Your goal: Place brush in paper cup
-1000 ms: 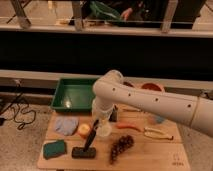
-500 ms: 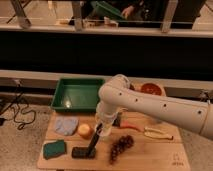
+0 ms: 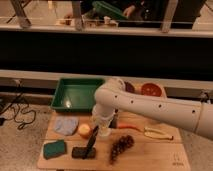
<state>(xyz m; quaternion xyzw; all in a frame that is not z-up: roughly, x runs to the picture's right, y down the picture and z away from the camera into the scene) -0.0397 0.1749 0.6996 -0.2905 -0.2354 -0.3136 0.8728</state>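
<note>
The black brush is above the pale wooden desk (image 3: 155,156), thin handle slanting up to the gripper's fingers. Likely light and stiff; the upper handle looks the best hold. The hand (image 3: 102,122) hangs just over the cup, at the handle's tip; whether it is open or gripping, I cannot tell.
</note>
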